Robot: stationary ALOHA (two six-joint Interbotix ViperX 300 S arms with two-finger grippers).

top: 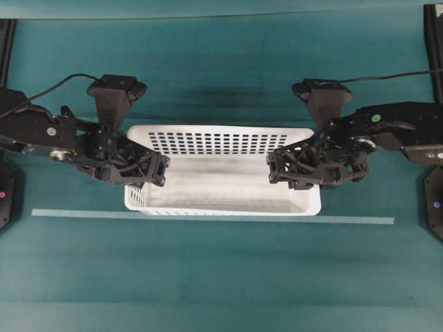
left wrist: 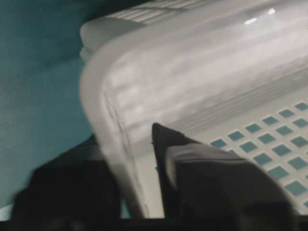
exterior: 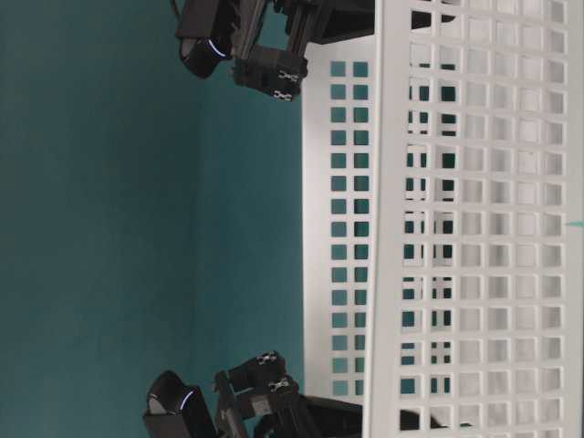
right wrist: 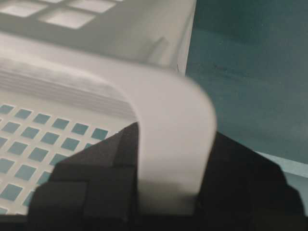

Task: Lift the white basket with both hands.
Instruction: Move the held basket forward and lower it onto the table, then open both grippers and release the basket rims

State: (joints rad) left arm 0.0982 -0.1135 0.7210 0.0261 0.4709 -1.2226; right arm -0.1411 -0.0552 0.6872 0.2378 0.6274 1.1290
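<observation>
The white basket (top: 228, 142) lies crosswise in the overhead view, with an arm at each short end. My left gripper (top: 158, 169) straddles the left rim (left wrist: 103, 115). One finger (left wrist: 192, 168) is inside the basket with a gap between it and the wall, and the other is a dark blur outside, so the jaws stand open. My right gripper (top: 278, 169) is shut on the right rim (right wrist: 168, 110), black fingers pressed against both sides of the rolled edge. Whether the basket's floor is off the table I cannot tell.
A pale tape strip (top: 208, 216) runs across the teal table just in front of the basket. Black arm mounts stand at the far left (top: 5, 194) and far right (top: 435, 200) edges. The table-level view shows the basket's perforated wall (exterior: 456, 228) close up.
</observation>
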